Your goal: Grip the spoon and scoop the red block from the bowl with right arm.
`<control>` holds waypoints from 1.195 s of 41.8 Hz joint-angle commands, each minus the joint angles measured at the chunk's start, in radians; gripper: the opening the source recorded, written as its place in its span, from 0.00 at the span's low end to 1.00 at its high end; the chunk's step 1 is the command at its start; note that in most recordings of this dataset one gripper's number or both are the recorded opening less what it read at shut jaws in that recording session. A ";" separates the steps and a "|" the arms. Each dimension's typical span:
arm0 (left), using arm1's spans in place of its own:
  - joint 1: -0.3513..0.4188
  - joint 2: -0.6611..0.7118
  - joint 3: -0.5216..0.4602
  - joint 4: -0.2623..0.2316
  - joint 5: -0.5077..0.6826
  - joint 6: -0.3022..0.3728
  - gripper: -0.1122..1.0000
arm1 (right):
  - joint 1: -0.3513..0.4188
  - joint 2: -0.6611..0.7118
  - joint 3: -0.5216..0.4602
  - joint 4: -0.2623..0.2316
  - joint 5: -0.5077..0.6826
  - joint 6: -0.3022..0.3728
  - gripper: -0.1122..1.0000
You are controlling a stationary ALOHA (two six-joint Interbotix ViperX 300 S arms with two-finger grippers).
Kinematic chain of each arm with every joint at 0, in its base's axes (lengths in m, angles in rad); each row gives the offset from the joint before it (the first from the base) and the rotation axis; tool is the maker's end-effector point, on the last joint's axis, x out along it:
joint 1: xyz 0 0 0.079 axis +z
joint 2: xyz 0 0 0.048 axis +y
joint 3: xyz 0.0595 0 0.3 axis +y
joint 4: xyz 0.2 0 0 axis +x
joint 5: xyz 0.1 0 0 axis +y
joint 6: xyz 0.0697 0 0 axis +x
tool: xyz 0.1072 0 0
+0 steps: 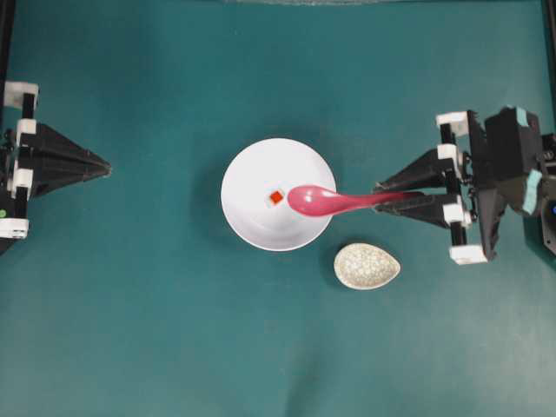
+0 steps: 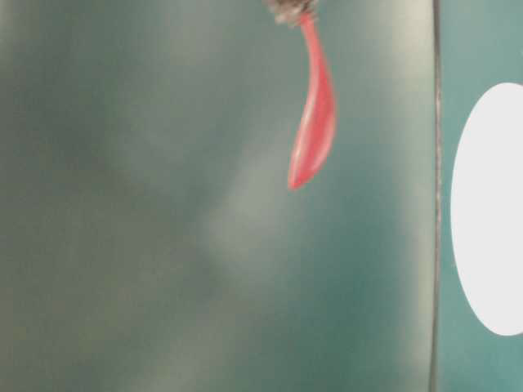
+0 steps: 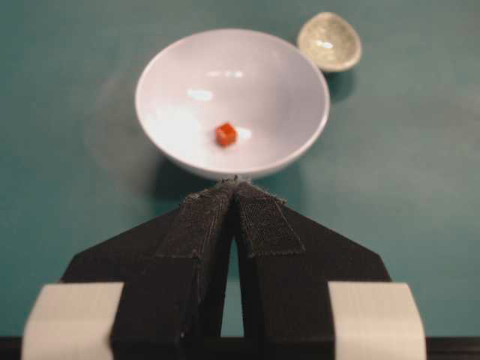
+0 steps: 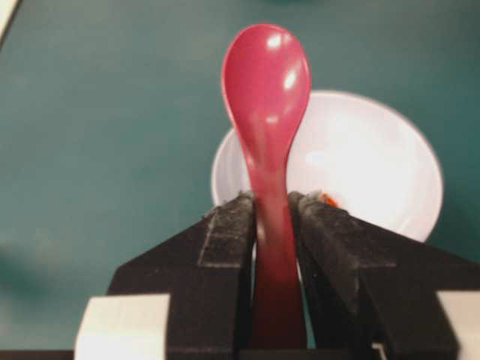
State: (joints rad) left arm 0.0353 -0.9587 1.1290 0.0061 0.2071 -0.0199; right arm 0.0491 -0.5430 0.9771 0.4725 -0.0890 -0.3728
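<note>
My right gripper (image 1: 393,196) is shut on the handle of the pink spoon (image 1: 334,201), held above the table. The spoon's scoop reaches over the right part of the white bowl (image 1: 252,169). The tiny red block (image 1: 276,197) lies in the bowl, just left of the scoop. In the right wrist view the spoon (image 4: 268,97) sticks out ahead of the gripper (image 4: 271,199), over the bowl (image 4: 390,172), and the block (image 4: 328,199) peeks past the right finger. My left gripper (image 1: 106,165) rests shut at the far left; its view shows the bowl (image 3: 277,82) and block (image 3: 226,134) ahead of the gripper (image 3: 235,182).
A speckled off-white egg-shaped spoon rest (image 1: 367,266) lies on the teal table just right of and below the bowl, also seen beyond the bowl as the rest (image 3: 329,40). In the blurred table-level view the spoon (image 2: 314,122) hangs from the top and the bowl (image 2: 490,208) is at right.
</note>
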 commanded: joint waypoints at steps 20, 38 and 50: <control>0.002 0.006 -0.006 0.003 -0.005 0.000 0.10 | -0.192 0.124 -0.327 -0.003 0.494 0.018 0.32; 0.002 0.006 -0.006 0.002 -0.005 0.000 0.10 | -0.215 0.354 -0.543 -0.114 0.799 0.020 0.32; 0.002 0.008 -0.006 0.002 -0.005 0.000 0.10 | -0.215 0.449 -0.637 -0.219 0.979 0.043 0.32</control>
State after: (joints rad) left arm 0.0337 -0.9587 1.1321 0.0061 0.2071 -0.0199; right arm -0.1641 -0.0936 0.3789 0.2730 0.8652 -0.3421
